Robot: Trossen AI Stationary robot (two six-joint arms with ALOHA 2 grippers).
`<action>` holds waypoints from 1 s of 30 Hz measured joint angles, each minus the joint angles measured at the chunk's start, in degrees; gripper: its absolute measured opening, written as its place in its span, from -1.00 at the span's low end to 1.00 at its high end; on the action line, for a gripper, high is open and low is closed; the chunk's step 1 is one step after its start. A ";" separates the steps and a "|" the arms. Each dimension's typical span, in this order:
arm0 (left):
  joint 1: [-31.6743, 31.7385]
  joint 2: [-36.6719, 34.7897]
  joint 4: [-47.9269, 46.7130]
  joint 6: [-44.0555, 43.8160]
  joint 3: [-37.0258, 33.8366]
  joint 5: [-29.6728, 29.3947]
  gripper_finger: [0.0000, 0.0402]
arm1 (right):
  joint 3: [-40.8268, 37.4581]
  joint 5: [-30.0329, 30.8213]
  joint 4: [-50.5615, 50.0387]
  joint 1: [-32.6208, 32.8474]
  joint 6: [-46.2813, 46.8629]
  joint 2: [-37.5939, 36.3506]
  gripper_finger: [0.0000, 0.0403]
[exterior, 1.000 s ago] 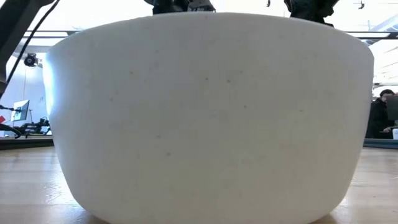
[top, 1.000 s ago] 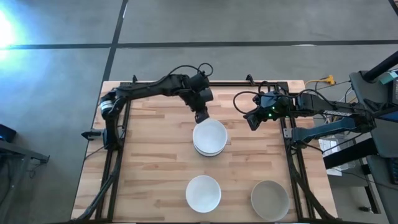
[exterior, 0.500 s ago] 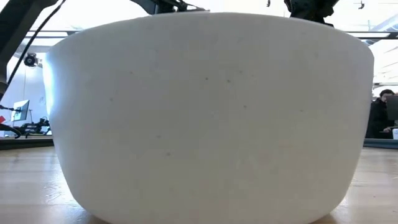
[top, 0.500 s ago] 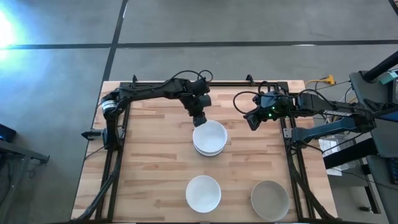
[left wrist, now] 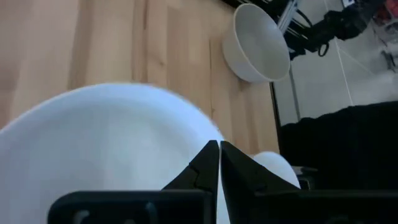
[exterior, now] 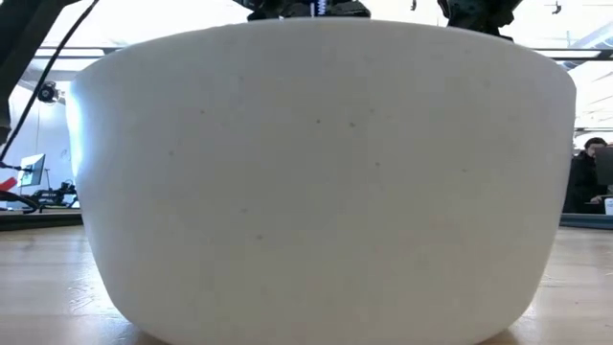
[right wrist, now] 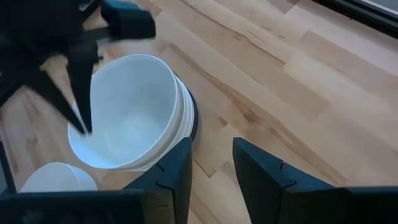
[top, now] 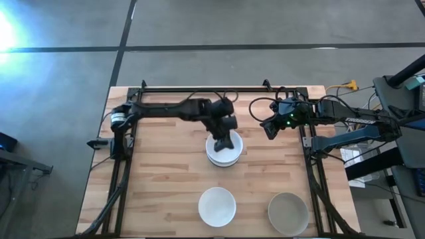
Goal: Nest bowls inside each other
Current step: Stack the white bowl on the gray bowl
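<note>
A stack of white bowls [top: 224, 153] stands at the table's middle, and a dark edge shows under it in the right wrist view [right wrist: 194, 124]. A single white bowl [top: 217, 206] stands near the front edge and fills the low view [exterior: 316, 172]. A grey-beige bowl [top: 287, 212] stands at the front right. My left gripper [top: 222, 142] is shut. It points down toward the stack's top bowl [left wrist: 106, 143], close to that bowl's rim. My right gripper [top: 269, 130] is open and empty, above the table to the right of the stack. My left gripper's shut fingertips [right wrist: 86, 127] stand over the top bowl [right wrist: 124, 118], higher than its rim. They come from above and slant down.
Bare wood lies left of the stack [top: 166, 172] and between the stack and the two front bowls. Metal frame rails [top: 126, 166] run along the table's left and right sides. Cables and equipment [top: 372, 133] lie beyond the right edge.
My left gripper has moved from the far side of the stack toward the near edge and a little right. It now stands over the top bowl. The bowls have stayed in place.
</note>
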 joint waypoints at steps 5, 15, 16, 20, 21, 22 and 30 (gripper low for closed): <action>-1.60 0.54 4.89 -3.12 0.07 -2.57 -1.00 | 0.00 0.00 -0.15 0.00 -0.02 0.00 -0.45; -2.77 3.02 8.62 -6.99 0.15 -4.32 -1.00 | 0.00 -0.01 -0.28 0.00 0.00 0.00 -0.45; -2.95 3.12 8.55 -7.06 0.15 -4.47 -1.00 | 0.00 -0.02 -0.32 0.00 0.00 0.00 -0.45; -3.65 3.12 8.78 -7.08 0.15 -5.95 -1.00 | 0.00 -0.02 -0.42 0.00 0.02 0.00 -0.45; -3.81 3.12 8.68 -7.07 0.15 -5.95 -1.00 | 0.00 -0.02 -0.42 0.00 0.02 0.00 -0.45; -4.02 3.12 8.63 -6.99 0.15 -5.96 -1.00 | 0.00 -0.02 -0.42 0.00 0.02 0.00 -0.45; -5.18 3.53 8.67 -6.95 0.12 -6.11 -1.00 | 0.00 -0.02 -0.41 0.00 0.02 0.00 -0.45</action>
